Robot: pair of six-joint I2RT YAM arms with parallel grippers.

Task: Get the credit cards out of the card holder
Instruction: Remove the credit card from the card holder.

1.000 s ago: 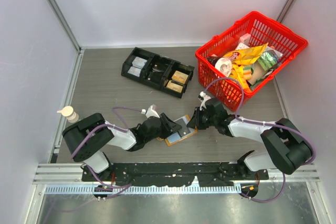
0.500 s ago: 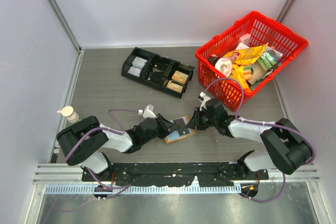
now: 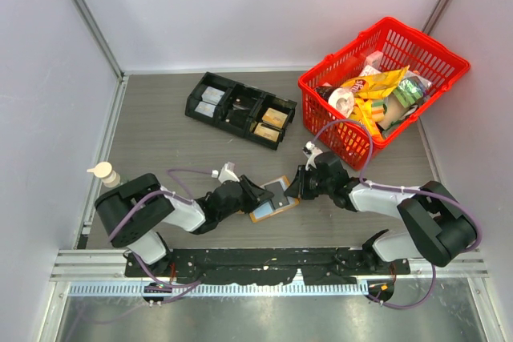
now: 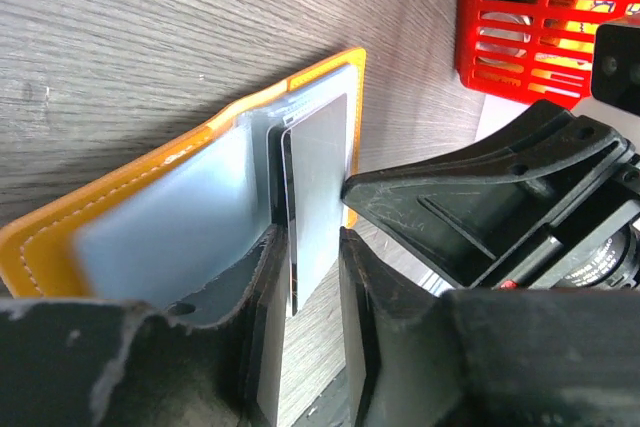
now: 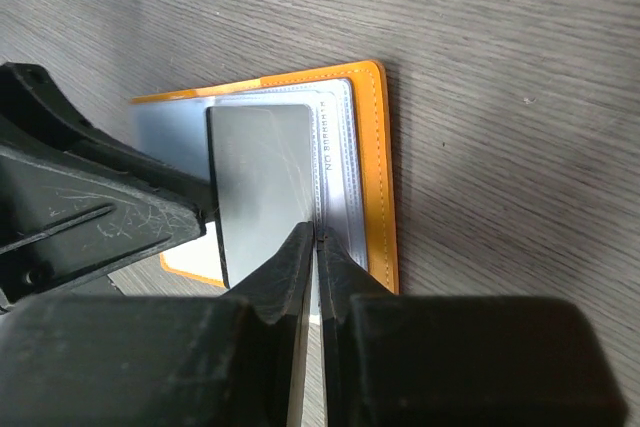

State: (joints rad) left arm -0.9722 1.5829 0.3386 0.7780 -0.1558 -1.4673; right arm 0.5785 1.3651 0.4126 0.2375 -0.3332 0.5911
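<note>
The card holder (image 3: 268, 212) lies open on the table, just on the arms' side of the red basket (image 3: 314, 102). My left gripper (image 4: 308, 277) is slightly open at one grey card (image 4: 320, 177), which is partly out of its pocket but not yet free. My right gripper (image 5: 316, 242) has its fingers together, with the tips at the edge of the grey card. I judge this first card is half drawn and none are fully removed.
</note>
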